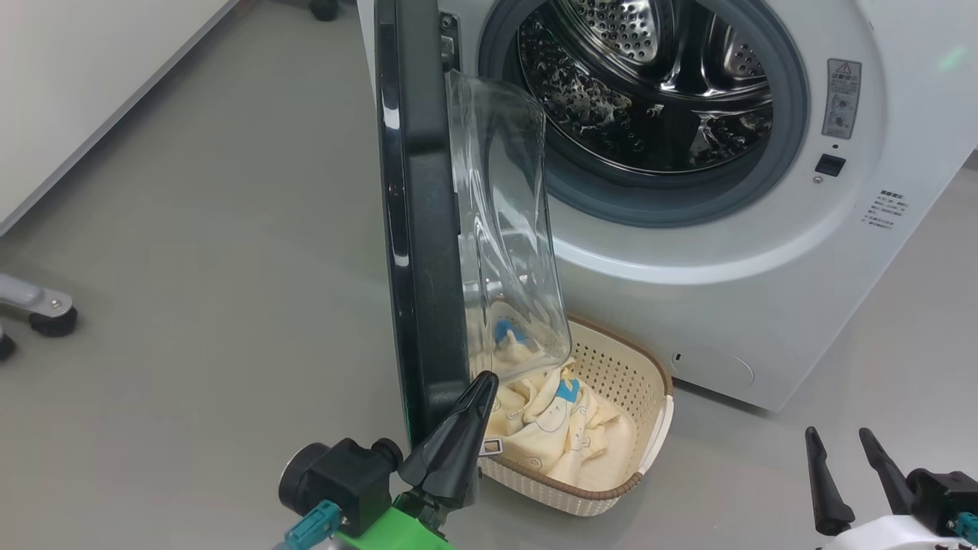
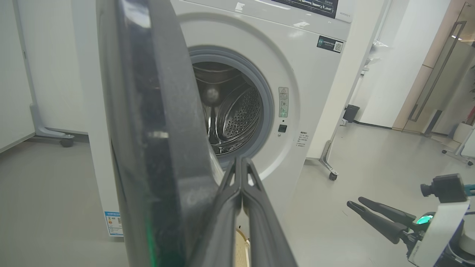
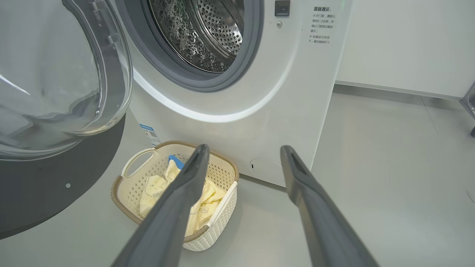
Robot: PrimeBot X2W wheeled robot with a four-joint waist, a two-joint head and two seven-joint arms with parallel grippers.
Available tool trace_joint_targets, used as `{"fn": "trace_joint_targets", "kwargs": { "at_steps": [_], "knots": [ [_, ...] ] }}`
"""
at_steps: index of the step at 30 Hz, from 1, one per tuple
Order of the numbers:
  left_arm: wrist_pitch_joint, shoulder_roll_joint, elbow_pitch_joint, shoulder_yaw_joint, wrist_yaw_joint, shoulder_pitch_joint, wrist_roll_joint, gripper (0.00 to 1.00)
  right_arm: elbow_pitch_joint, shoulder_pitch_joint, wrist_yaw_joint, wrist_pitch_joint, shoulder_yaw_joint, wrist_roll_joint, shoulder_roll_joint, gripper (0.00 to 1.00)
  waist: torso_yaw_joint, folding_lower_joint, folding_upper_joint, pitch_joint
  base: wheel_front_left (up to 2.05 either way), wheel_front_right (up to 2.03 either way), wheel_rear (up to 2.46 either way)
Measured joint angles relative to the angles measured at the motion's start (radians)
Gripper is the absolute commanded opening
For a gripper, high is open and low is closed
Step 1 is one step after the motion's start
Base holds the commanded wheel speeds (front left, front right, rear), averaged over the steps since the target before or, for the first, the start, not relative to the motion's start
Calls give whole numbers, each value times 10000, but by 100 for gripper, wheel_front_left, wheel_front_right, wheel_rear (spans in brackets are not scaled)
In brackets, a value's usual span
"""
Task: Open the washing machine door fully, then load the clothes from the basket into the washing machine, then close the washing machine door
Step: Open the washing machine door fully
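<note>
Both left gripper (image 1: 484, 380) fingers meet, pointing up beside washing machine door (image 1: 420, 229).

Glossy black rim on the washing machine door (image 1: 416, 229), catching bright reflections, and its glass bowl (image 1: 504, 229) is clear and smooth. The washing machine (image 1: 688, 305) shows a white, smooth, lightly shiny shell. Inside, the drum (image 1: 626, 30) gleams, polished perforated metal, ringed by a matt grey rubbery seal (image 1: 657, 202). Down low, the basket (image 1: 619, 370): cream plastic, holed sides, brown woven-look rim. The clothes (image 1: 573, 439) in it look like soft, crumpled cloth. Left pincer (image 1: 481, 386) and right pincer (image 1: 838, 432): dark, matt fingers. The floor (image 1: 229, 305) is smooth grey with a dull sheen.
</note>
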Motion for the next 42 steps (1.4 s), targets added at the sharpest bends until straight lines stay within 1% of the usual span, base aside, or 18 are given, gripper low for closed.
{"fn": "trace_joint_targets", "kwargs": {
  "at_steps": [9,20,24,28,38,42],
  "knots": [
    [75,17,-29,67,17,0,67,0,-12,1,0,0,-36,2,4,100,262,0,0,-1,0,0,0],
    [84,132,-127,353,176,2,144,0,-19,4,0,0,140,-2,-23,100,588,0,0,35,0,0,0],
    [84,161,-163,554,211,5,153,0,-15,3,0,0,217,-2,-19,100,641,0,0,23,0,0,0],
    [82,203,-219,836,353,6,153,0,-10,2,0,0,245,-2,-19,100,675,0,0,21,0,0,0],
    [23,222,-337,1264,403,19,159,0,-23,-79,0,0,357,-2,-111,100,795,0,0,257,0,0,0],
    [-33,226,-337,1499,535,23,159,0,-33,-100,0,0,412,-2,-165,100,830,0,0,347,0,0,0]
  ]
}}
